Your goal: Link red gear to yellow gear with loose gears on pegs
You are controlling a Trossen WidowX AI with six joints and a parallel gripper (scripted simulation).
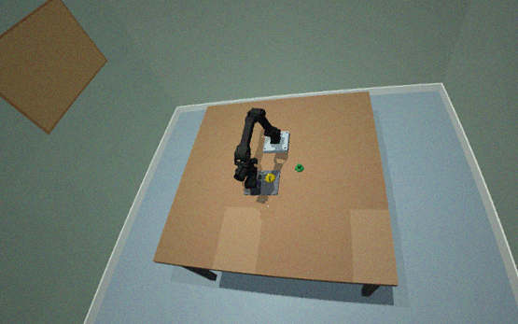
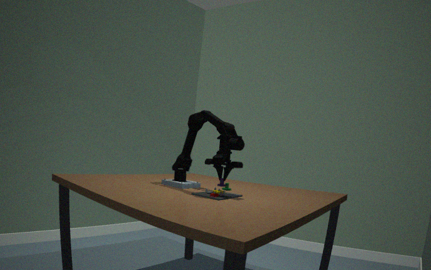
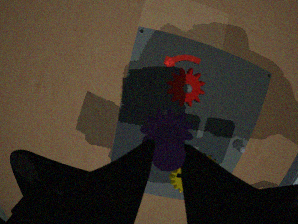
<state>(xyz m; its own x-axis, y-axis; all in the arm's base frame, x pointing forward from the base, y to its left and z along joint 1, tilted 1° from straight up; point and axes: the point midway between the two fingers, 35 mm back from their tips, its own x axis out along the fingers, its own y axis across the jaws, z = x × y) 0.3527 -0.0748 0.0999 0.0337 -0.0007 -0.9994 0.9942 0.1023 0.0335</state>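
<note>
We hold the purple gear (image 2: 221,182) (image 3: 168,132) above the board (image 1: 270,189) (image 2: 218,199) (image 3: 220,67)

Our gripper (image 1: 253,187) (image 2: 222,181) (image 3: 168,148) pinches its stem; the green gear (image 1: 300,168) (image 2: 227,187) stands on the table (image 1: 319,232) (image 2: 178,209) (image 3: 45,65), off the board

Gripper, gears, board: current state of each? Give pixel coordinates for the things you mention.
Gripper (image 2: 222,180) (image 3: 168,148): shut on purple gear, above the board
Purple gear (image 2: 221,182) (image 3: 167,132): held, off the pegs
Red gear (image 3: 194,86): on the board
Yellow gear (image 1: 267,178) (image 3: 176,181): on the board
Green gear (image 1: 300,168) (image 2: 227,187): loose on the table, upright
Grey board (image 1: 277,187) (image 2: 237,196) (image 3: 240,90): flat on the table
</note>
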